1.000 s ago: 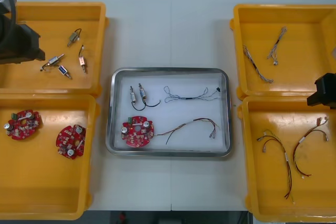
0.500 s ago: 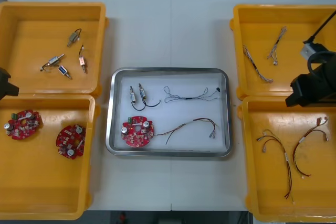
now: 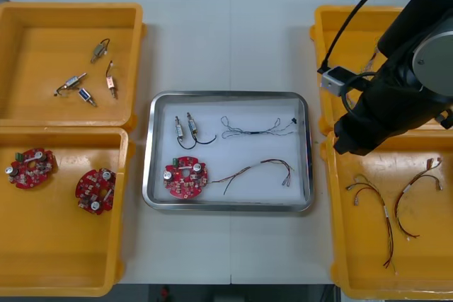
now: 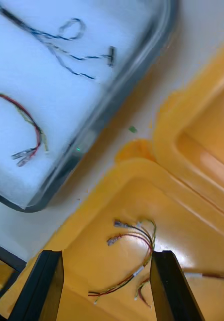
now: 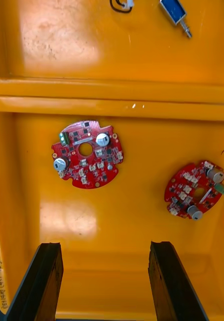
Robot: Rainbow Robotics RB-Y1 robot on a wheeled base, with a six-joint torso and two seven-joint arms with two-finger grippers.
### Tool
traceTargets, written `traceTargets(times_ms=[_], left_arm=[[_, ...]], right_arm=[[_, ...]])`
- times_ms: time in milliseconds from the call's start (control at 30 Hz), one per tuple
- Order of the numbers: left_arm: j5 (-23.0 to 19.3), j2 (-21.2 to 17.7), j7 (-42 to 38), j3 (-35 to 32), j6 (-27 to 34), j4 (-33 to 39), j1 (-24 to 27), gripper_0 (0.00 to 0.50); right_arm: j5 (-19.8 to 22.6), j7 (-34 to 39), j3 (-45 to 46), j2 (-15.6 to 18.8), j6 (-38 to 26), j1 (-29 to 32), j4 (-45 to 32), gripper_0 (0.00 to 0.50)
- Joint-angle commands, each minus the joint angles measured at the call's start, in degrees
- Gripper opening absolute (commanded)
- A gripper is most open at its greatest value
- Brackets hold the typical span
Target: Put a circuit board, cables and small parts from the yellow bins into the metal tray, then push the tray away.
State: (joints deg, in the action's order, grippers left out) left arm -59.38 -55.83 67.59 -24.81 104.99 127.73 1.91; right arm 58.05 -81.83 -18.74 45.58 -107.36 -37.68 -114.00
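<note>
Nearest the robot, the left gripper (image 5: 104,253) hangs over the near-left yellow bin (image 3: 42,274) with its fingers spread and nothing between them. Two spare red circuit boards (image 5: 87,153) lie flat on the bin floor beyond the fingertips, untouched, so this arm looks to be waiting. Across the table the right gripper (image 4: 107,261) is likewise released and empty. It is poised over the near-right yellow bin (image 3: 361,259) and its spare red and yellow cables (image 4: 134,251), close to the bin corner beside the metal tray (image 3: 226,95). With nothing grasped and the tray's rim just ahead, I judge it is placed to reach the tray rather than to pick again. The tray sits between the bins and seems fully loaded: a circuit board (image 3: 185,177) and a red and yellow cable (image 3: 258,169) in its nearer half, two small metal parts (image 3: 185,128) and a twisted blue and white cable (image 3: 255,127) in its farther half, all lying apart on the white lining. That leaves the push. Farther off, the far-left yellow bin (image 3: 42,19) holds leftover small metal parts (image 3: 88,79), and the right arm (image 3: 396,97) overhangs the far-right yellow bin (image 3: 333,15).
</note>
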Motion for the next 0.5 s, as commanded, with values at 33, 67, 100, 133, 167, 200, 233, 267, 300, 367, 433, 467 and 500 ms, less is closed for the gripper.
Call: traceTargets(times_ms=[33, 67, 100, 133, 167, 200, 233, 267, 300, 367, 433, 467, 500], left_arm=[[0.76, -2.88, -3.25, -2.35, 0.13, 3.49, -3.93, 0.500], [0.67, -2.88, -3.25, -2.35, 0.04, 3.67, -3.93, 0.500], [0.59, -2.88, -3.34, -2.35, 0.04, 3.75, -3.93, 0.500], [0.59, -2.79, -3.25, -2.35, -0.13, 3.84, -3.93, 0.500], [0.59, -2.88, -3.25, -2.35, -0.22, 3.84, -3.84, 0.500], [0.41, -2.88, -3.25, -2.35, -0.40, 3.93, -3.93, 0.500], [0.23, -2.79, -3.25, -2.44, -0.57, 3.93, -3.93, 0.500], [0.15, -2.88, -3.25, -2.52, -0.57, 3.93, -3.84, 0.500], [-0.03, -2.88, -3.34, -2.61, -0.57, 3.84, -3.93, 0.500], [-0.12, -2.79, -3.34, -2.61, -0.57, 3.67, -3.93, 0.500], [-0.47, -2.79, -3.25, -2.61, -0.48, 3.31, -3.93, 0.500], [-0.47, -2.79, -3.25, -2.61, -0.48, 3.31, -3.93, 0.500], [-0.47, -2.79, -3.25, -2.61, -0.48, 3.31, -3.93, 0.500]], right_arm=[[1.10, -7.11, -6.75, -2.60, 1.54, -5.91, 1.94, 0.500], [1.10, -8.43, -8.50, -3.31, 1.89, -7.14, 2.65, 0.500], [0.93, -10.01, -10.26, -4.10, 2.33, -8.28, 3.35, 0.500], [0.75, -11.24, -11.84, -4.80, 2.86, -9.34, 3.88, 0.500], [0.58, -11.86, -12.64, -5.24, 3.12, -9.78, 4.14, 0.500], [0.14, -13.09, -14.39, -5.94, 3.65, -10.74, 4.58, 0.500], [-0.48, -14.14, -16.15, -6.73, 4.18, -11.71, 4.84, 0.500], [-0.74, -14.58, -16.94, -7.09, 4.35, -12.24, 5.02, 0.500], [-1.36, -15.46, -18.52, -7.79, 4.88, -13.03, 5.19, 0.500], [-2.15, -15.81, -20.90, -8.76, 5.32, -14.17, 5.19, 0.500], [-2.76, -15.81, -23.45, -9.81, 6.02, -15.40, 5.19, 0.500], [-2.94, -15.81, -24.06, -10.07, 6.20, -15.67, 5.19, 0.500], [-3.12, -15.81, -25.20, -10.69, 6.55, -16.02, 5.19, 0.500]])
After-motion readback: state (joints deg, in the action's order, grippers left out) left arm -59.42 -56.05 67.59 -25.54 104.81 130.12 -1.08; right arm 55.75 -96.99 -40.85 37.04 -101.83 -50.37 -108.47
